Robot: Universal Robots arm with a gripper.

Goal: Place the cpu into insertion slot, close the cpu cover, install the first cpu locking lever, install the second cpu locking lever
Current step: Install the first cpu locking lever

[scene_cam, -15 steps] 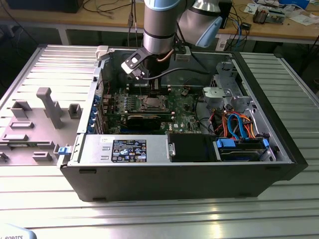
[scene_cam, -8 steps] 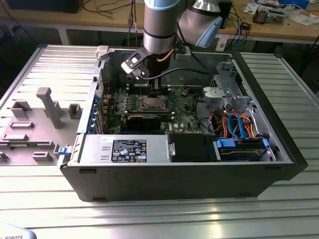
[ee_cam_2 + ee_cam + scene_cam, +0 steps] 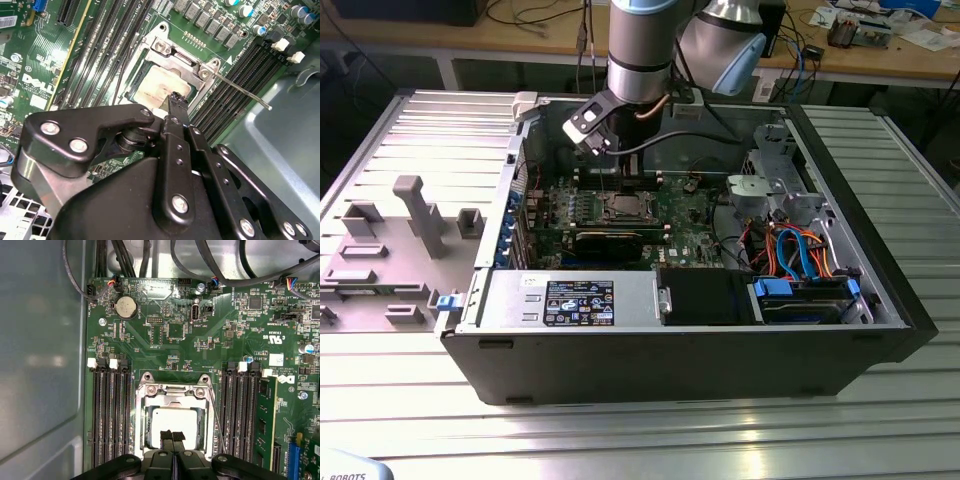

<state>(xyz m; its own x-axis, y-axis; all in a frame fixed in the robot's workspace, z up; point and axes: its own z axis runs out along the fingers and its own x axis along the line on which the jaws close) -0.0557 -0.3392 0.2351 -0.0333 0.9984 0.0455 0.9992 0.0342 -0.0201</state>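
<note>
Gripper [image 3: 172, 436], pinched closed and empty, hovers over the cpu [image 3: 174, 421] under its cpu cover [image 3: 172, 390] in the insertion slot [image 3: 620, 208], twelve o'clock of the memory module [image 3: 610, 240] in the exterior view; we judge lever-latching in hand, needing a steady press.

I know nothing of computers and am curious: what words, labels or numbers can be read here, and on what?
Black sticker on the silver box: print too small to read.
White logo on the green board: a maker's mark; tiny codes nearby unreadable.
White label on that board: too small to read.
</note>
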